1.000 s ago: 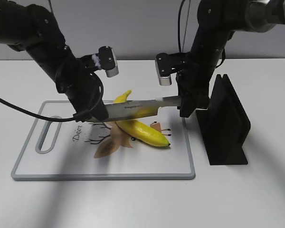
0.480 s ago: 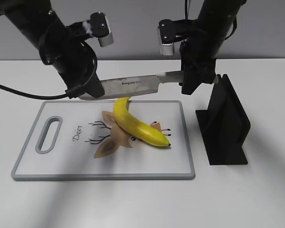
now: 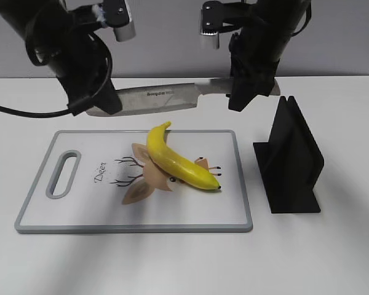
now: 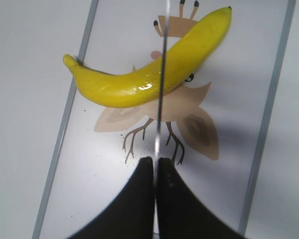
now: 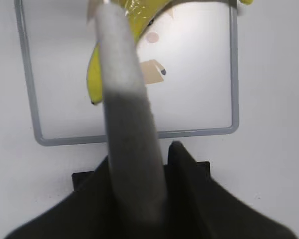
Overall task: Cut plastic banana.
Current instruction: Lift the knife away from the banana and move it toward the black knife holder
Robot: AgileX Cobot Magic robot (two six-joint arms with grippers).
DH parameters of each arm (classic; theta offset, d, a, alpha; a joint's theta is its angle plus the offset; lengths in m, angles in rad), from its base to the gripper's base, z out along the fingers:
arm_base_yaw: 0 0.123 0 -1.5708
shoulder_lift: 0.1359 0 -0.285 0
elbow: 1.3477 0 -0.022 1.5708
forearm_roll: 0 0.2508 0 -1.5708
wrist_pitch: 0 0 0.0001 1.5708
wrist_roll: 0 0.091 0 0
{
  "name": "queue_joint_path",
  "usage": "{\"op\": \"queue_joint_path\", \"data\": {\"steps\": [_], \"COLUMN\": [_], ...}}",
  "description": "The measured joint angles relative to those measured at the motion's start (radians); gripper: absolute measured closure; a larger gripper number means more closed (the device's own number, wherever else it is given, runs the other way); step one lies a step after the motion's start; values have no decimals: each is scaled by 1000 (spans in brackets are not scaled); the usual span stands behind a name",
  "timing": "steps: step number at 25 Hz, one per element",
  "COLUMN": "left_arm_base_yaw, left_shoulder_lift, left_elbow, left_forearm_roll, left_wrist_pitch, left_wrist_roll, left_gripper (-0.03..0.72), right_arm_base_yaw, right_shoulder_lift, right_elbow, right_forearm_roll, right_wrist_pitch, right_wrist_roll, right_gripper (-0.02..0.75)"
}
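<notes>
The plastic banana (image 3: 178, 163) lies whole on the white cutting board (image 3: 80, 206), stem toward the back. A steel kitchen knife (image 3: 160, 97) hangs level in the air above and behind it. My left gripper (image 3: 101, 104) is shut on the blade's tip end. My right gripper (image 3: 240, 98) is shut on the knife handle. In the left wrist view the blade edge (image 4: 161, 74) runs across the banana (image 4: 139, 84), with the jaws (image 4: 154, 167) pinching it. In the right wrist view the grey handle (image 5: 129, 124) sits between the jaws (image 5: 139, 164), above the banana (image 5: 93, 79).
A black knife stand (image 3: 292, 160) sits on the table right of the board. The board has a handle slot (image 3: 61, 175) at its left end and a deer drawing under the banana. White table lies all around.
Both arms have lifted the knife straight up, from lying on the banana to well above it. The banana has stayed in place and looks uncut.
</notes>
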Motion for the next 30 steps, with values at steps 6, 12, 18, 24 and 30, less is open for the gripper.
{"op": "queue_joint_path", "data": {"steps": [6, 12, 18, 24, 30], "left_arm_base_yaw": [-11, -23, -65, -73, -73], "left_shoulder_lift": [-57, -117, -225, -250, -250], "left_elbow": [0, 45, 204, 232, 237], "left_forearm_roll": [-13, -30, -36, -50, -38], "left_wrist_pitch": [67, 91, -4, -28, -100], "left_wrist_roll": [-21, -60, -71, -89, -99], "left_gripper": [694, 690, 690, 688, 615], "right_arm_base_yaw": [8, 10, 13, 13, 13], "right_shoulder_lift": [-131, -202, -258, -324, -326], "right_elbow": [141, 239, 350, 426, 429], "right_forearm_roll": [16, 61, 95, 104, 99], "right_wrist_pitch": [-2, -7, -9, -64, -102], "right_wrist_roll": [44, 74, 74, 74, 75], "right_gripper": [519, 519, 516, 516, 517]}}
